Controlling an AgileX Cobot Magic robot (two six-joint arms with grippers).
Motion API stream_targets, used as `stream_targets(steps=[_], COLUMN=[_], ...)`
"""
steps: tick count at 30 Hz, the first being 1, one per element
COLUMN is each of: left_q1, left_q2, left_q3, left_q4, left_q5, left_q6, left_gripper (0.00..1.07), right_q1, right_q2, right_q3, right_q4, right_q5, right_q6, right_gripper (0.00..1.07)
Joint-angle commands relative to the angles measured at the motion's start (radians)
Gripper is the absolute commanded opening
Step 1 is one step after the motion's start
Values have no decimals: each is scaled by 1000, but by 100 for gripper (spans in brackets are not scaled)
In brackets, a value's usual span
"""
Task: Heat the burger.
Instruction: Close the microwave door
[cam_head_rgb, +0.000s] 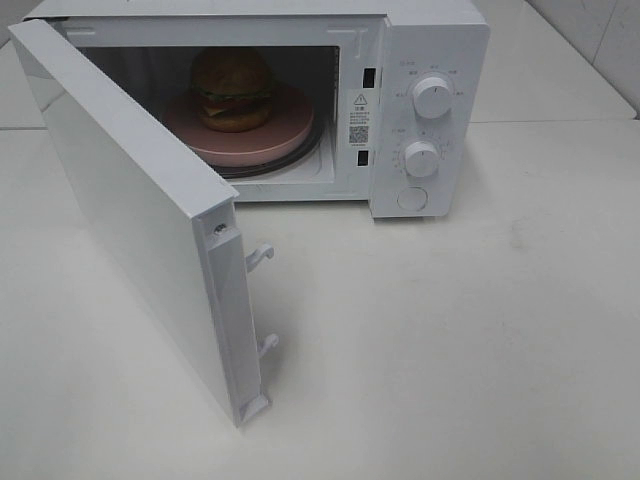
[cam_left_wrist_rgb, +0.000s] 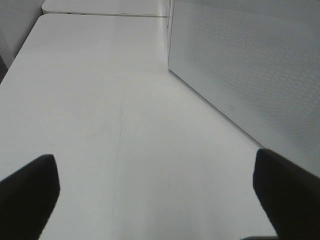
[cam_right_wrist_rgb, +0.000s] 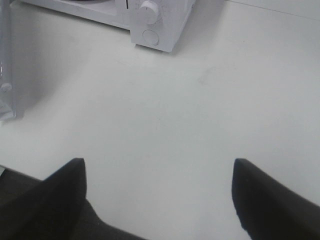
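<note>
The burger (cam_head_rgb: 232, 88), a glossy brown bun with lettuce, tomato and cheese, stands on a round pink plate (cam_head_rgb: 275, 135) inside the white microwave (cam_head_rgb: 430, 40). The microwave door (cam_head_rgb: 120, 200) hangs wide open toward the front left. Neither arm shows in the exterior high view. In the left wrist view my left gripper (cam_left_wrist_rgb: 157, 182) is open over bare table beside the outer face of the door (cam_left_wrist_rgb: 250, 65). My right gripper (cam_right_wrist_rgb: 159, 172) is open too, with nothing between its fingers, well back from the microwave's front corner (cam_right_wrist_rgb: 150, 25).
The microwave panel carries two knobs (cam_head_rgb: 432, 98) and a round button (cam_head_rgb: 412, 198). Two latch hooks (cam_head_rgb: 262, 255) stick out of the door's free edge. A white table (cam_head_rgb: 450, 340) surrounds the microwave, and a tiled wall (cam_head_rgb: 600, 30) stands at the back right.
</note>
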Motion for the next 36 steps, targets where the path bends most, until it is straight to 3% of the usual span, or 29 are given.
stream_targets(steps=[1,4,13,36], left_q1=[-1,-1,-1,-1], left_q2=[-16,-16,-16,-15], left_q3=[-1,-1,-1,-1], left_q4=[-1,-1,-1,-2], left_q5=[-13,-13,-13,-13], left_q6=[-2,-2,-2,-2], left_gripper=[98,98,98,98], right_q1=[-52,-115,-188,-216], right_q2=[-68,-125,-234,-283], right_q3=[46,88,214,218], right_q4=[-1,10,49,51], right_q5=[-39,-72,-109,-107], right_q6=[24,24,28,31], right_gripper=[76,76,76,76])
